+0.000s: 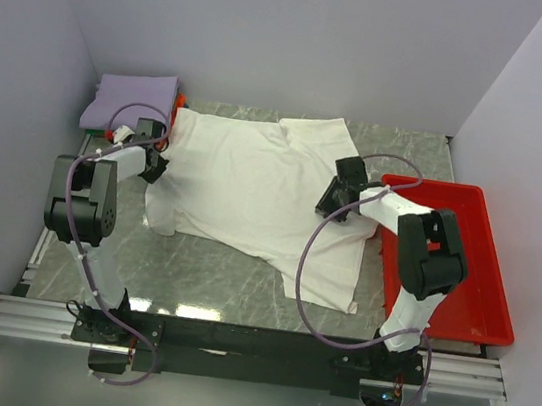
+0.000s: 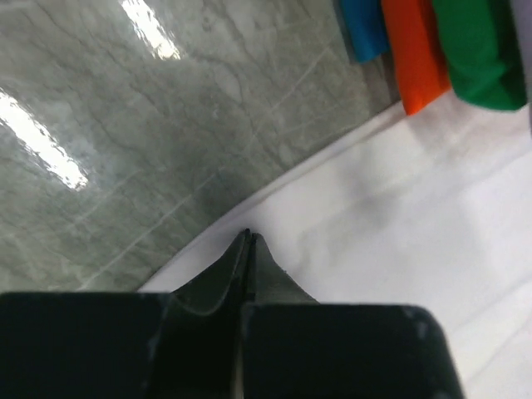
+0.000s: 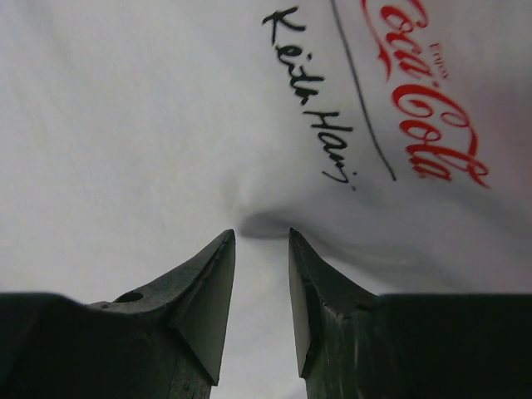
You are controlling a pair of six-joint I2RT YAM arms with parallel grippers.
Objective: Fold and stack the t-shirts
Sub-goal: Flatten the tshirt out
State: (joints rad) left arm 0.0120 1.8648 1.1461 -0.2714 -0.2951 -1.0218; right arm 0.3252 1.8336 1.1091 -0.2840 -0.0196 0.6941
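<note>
The white tee point(image 1: 243, 184) lies unfolded on the table point(image 1: 210, 275); the folded tees point(image 1: 132, 101) sit stacked. The left tool point(image 2: 248, 238) is pressed together at its edge, the right tool point(image 3: 259, 237) apart.

One white short-sleeved cloth t-shirt point(image 1: 243, 184) with red script print. Four folded cloth tees: one lavender tee point(image 1: 132, 101), one orange tee point(image 2: 420, 58), one green tee point(image 2: 478, 50), one blue tee point(image 2: 366, 29). One red rectangular plastic tray point(image 1: 485, 294). One grey marbled tabletop point(image 1: 220, 277). Two black two-finger grippers: left gripper point(image 2: 248, 237), right gripper point(image 3: 262, 241).
</note>
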